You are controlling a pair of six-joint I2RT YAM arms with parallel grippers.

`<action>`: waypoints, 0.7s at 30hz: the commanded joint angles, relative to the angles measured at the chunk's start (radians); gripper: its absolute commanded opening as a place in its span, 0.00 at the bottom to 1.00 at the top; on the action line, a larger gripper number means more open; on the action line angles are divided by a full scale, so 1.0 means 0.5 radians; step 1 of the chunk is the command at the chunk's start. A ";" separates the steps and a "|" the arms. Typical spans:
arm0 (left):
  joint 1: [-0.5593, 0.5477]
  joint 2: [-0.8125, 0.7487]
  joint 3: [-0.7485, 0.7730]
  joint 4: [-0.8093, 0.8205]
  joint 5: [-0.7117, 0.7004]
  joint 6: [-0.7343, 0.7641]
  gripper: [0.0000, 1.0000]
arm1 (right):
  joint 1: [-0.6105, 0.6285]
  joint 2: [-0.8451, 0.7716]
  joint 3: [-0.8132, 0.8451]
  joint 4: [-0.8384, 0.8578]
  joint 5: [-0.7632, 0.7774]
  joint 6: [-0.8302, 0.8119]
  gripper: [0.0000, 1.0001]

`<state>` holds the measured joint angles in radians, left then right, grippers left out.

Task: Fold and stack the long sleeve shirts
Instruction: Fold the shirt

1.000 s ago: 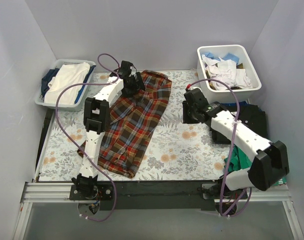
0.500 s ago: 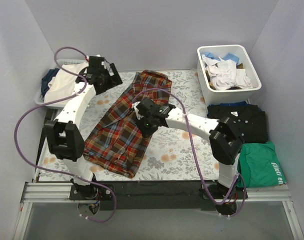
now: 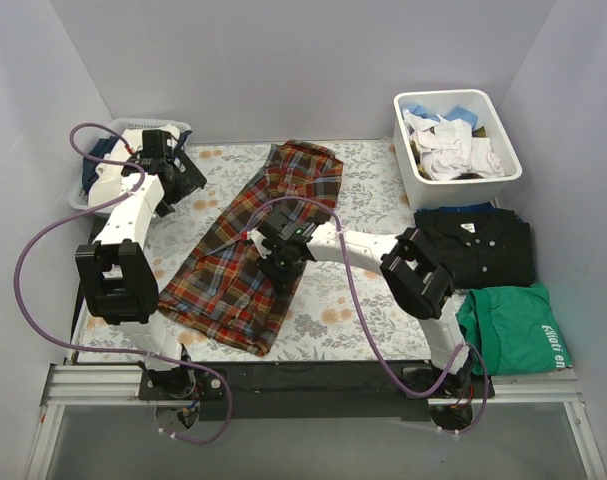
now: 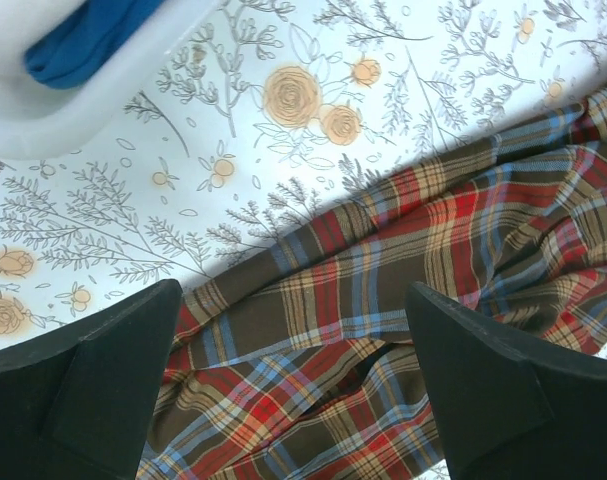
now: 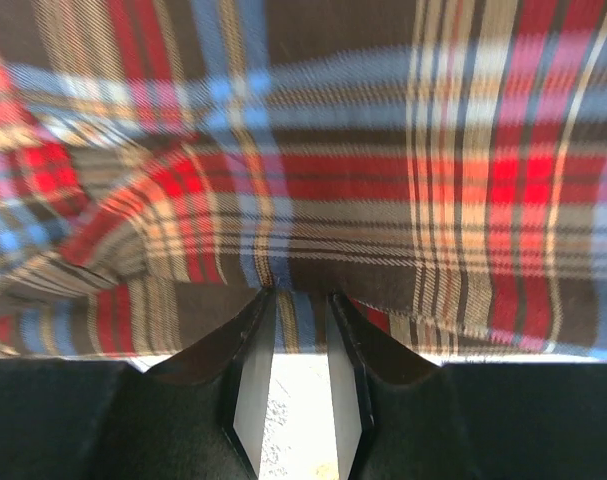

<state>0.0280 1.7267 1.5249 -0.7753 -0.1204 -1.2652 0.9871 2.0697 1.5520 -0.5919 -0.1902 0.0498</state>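
The plaid flannel shirt [image 3: 253,250] lies diagonally across the flowered table, collar end at the back. My right gripper [image 3: 281,258] reaches over its middle. In the right wrist view its fingers [image 5: 301,295] stand close together, with nothing held between the tips. My left gripper [image 3: 183,182] hovers left of the shirt's upper part. In the left wrist view it [image 4: 293,290] is wide open and empty above the shirt's edge [image 4: 433,250]. A folded black shirt [image 3: 478,248] lies at the right.
A white bin [image 3: 398,120] of white and blue clothes stands at the back right. A basket [image 3: 88,195] of clothes stands at the back left, and it also shows in the left wrist view [image 4: 43,110]. A folded green garment [image 3: 518,330] lies at the front right.
My left gripper has lifted away from the shirt's collar end and moved left toward the basket. My right arm has swung from the right side across onto the shirt's middle.
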 commanded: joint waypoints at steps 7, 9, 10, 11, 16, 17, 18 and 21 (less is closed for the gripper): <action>0.045 -0.085 -0.031 0.004 0.041 -0.031 0.96 | 0.084 -0.035 0.185 0.098 -0.212 -0.152 0.35; 0.051 -0.082 -0.031 0.001 0.044 -0.034 0.95 | 0.088 -0.007 0.179 0.095 -0.224 -0.149 0.35; 0.054 -0.082 -0.031 0.001 0.044 -0.034 0.96 | 0.088 0.027 0.173 0.095 -0.230 -0.149 0.35; 0.051 -0.082 -0.031 0.001 0.044 -0.034 0.96 | 0.088 0.045 0.185 0.085 -0.236 -0.146 0.34; 0.054 -0.079 -0.043 -0.002 0.051 -0.034 0.95 | 0.094 0.091 0.148 0.052 -0.194 -0.127 0.34; 0.057 -0.085 -0.055 -0.002 0.060 -0.038 0.96 | 0.094 0.100 0.130 0.043 -0.175 -0.124 0.34; 0.054 -0.085 -0.065 0.004 0.063 -0.038 0.95 | 0.094 0.110 0.072 0.036 -0.163 -0.121 0.34; 0.054 -0.100 -0.095 0.004 0.075 -0.038 0.95 | 0.091 0.079 -0.106 0.000 -0.102 -0.115 0.34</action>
<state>0.0505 1.7267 1.5070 -0.7750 -0.0952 -1.2800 1.0325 2.1162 1.5913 -0.5568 -0.2745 -0.0044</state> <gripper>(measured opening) 0.956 0.338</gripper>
